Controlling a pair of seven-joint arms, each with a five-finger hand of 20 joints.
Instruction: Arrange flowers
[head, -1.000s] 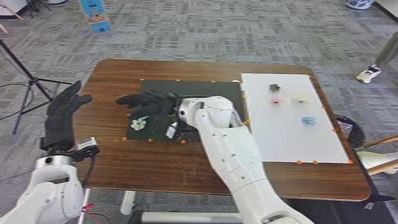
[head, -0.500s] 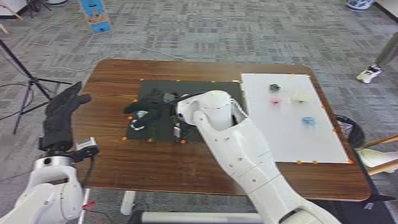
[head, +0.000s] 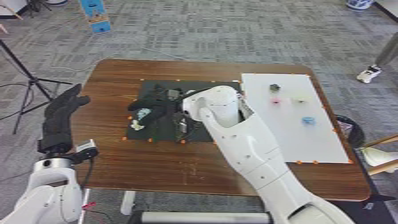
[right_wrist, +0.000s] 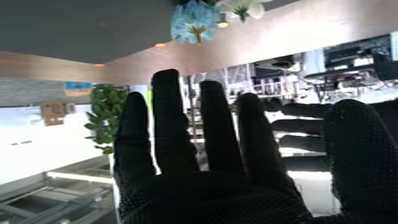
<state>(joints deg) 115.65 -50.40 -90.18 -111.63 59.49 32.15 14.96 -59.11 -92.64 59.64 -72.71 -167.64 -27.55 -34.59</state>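
Note:
Over the left part of the black mat (head: 197, 135) is my right hand (head: 153, 104), open. Beside its fingers, a light blue flower (head: 143, 113) and a white flower (head: 137, 125) lie close together on the mat. In the right wrist view, my right hand (right_wrist: 213, 195) has straight fingers holding nothing, with the blue flower (right_wrist: 193, 22) and white flower (right_wrist: 242, 7) beyond the fingertips. My left hand (head: 60, 112) stands open beside the table's left edge; its straight fingers (right_wrist: 299, 126) also show in the right wrist view.
On the white board (head: 298, 142) stand small dark (head: 274, 87), pink (head: 275, 100), pale (head: 299, 99) and blue (head: 308, 120) flowers. Orange markers line the mat and board. The right forearm (head: 244, 142) crosses the wooden table (head: 160, 172). A tripod (head: 31, 80) stands at left.
My right hand has moved slightly toward the right over the mat, and its forearm has swung rightward. More of the flowers by its fingers shows than half a second ago. The left hand has hardly moved.

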